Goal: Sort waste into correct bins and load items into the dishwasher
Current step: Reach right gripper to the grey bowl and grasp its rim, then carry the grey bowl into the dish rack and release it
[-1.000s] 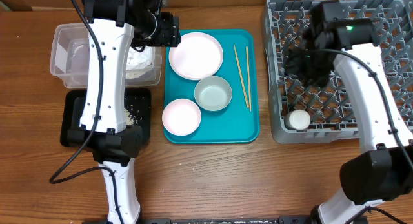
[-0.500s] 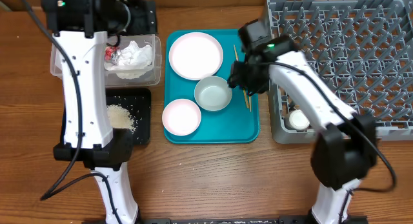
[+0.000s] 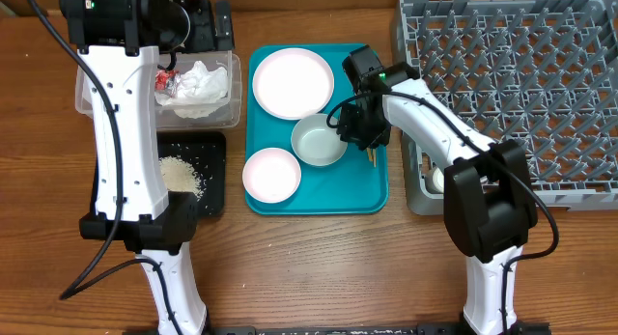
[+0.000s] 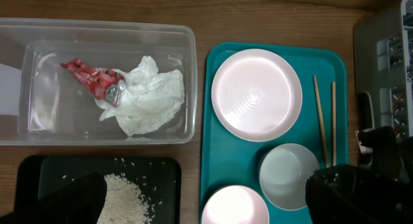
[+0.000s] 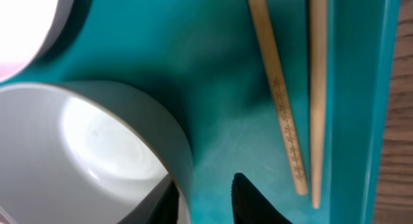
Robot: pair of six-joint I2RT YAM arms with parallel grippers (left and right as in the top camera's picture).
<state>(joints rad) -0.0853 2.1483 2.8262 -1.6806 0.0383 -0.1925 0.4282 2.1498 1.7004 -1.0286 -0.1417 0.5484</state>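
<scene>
My right gripper [image 3: 353,134] [image 5: 203,201] is closing low over the teal tray, one finger inside the pale bowl [image 3: 314,142] [image 5: 84,159] and one outside its rim. Two chopsticks [image 5: 277,95] [image 4: 326,121] lie just right of it. The plate [image 3: 293,82] and the smaller dish [image 3: 270,174] sit on the same tray. The small white cup [image 3: 437,181] stands in the grey dish rack [image 3: 541,84]. The red-and-silver wrapper [image 4: 93,79] and the napkin [image 4: 151,98] lie in the clear tub [image 3: 232,108]. Rice [image 3: 181,174] lies in the black tray [image 3: 214,147]. My left gripper [image 3: 214,26] [image 4: 203,195] is open and empty, high above the tub.
The teal tray [image 3: 372,192] lies between the bins on the left and the rack on the right. My right arm reaches over the rack's left wall. Bare wooden table runs along the front.
My right gripper came from over the rack to the chopsticks, then dropped left onto the bowl's rim. My left arm pulled back off the bins, uncovering the tub and the rice.
</scene>
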